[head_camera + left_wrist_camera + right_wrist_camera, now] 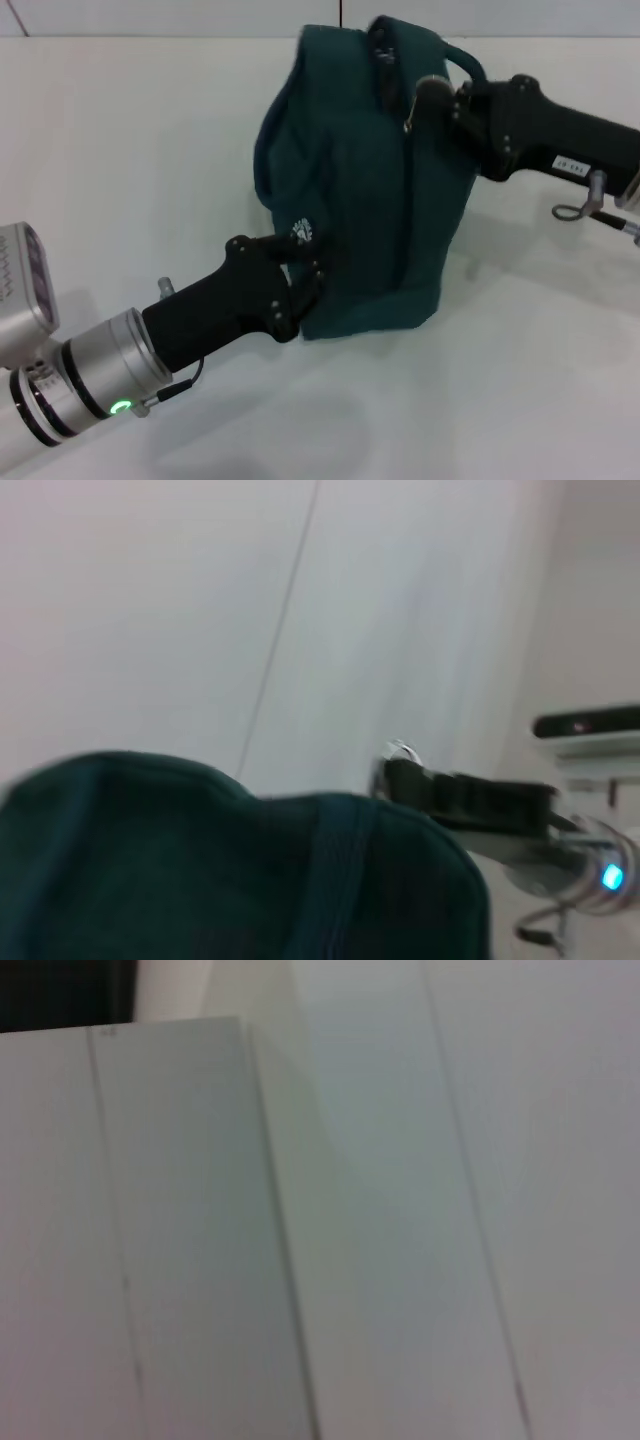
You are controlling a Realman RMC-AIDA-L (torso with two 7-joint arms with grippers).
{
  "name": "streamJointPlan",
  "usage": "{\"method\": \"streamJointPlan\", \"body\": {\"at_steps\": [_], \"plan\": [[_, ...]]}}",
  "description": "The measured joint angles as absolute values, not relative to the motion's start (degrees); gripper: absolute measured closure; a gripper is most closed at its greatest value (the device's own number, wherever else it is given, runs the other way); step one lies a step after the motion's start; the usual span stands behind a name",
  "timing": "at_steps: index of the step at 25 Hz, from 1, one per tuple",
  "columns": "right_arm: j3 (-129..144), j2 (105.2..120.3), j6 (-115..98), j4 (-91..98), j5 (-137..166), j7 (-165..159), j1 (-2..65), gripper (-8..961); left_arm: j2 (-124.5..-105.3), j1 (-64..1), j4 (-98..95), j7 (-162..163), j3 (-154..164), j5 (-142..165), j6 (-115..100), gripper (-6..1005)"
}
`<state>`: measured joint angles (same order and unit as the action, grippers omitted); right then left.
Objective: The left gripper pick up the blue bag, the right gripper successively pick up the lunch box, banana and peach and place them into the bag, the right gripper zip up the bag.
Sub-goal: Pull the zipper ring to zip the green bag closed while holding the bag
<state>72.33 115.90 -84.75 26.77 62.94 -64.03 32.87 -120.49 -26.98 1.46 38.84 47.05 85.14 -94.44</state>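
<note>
The blue bag (365,180) stands upright on the white table (120,150), its top still partly open. My left gripper (303,268) is closing on the fabric at the bag's lower left side. My right gripper (428,98) is at the bag's upper right edge, beside the handle (465,62), shut on the small metal zipper pull (409,122). The left wrist view shows the bag (200,870) close up, with the right gripper (400,765) just beyond its top. The lunch box, banana and peach are out of view.
The right arm's black wrist (560,135) and a loose cable (575,210) hang over the table at the right. The right wrist view shows only pale flat surfaces (400,1210).
</note>
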Motion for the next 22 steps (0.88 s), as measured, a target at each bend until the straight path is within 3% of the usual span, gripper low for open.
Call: {"method": "streamJointPlan", "body": {"at_steps": [3,14,22], "plan": [[72.3,115.88,-82.0,26.8,61.8,-64.0,33.1,938,-120.39,-26.8,1.3,38.8,48.1,85.1,-94.5,900],[72.5,116.08,-78.6,27.0,58.7,-60.5,33.5,938,-120.16,-26.7,1.0,38.8,51.5,85.3,-94.7,958],[72.6,115.98,-75.9,26.8,56.1,-57.4,33.7,938,-120.00,-24.4,-2.5,39.1,52.4,85.1,-97.4,939]]}}
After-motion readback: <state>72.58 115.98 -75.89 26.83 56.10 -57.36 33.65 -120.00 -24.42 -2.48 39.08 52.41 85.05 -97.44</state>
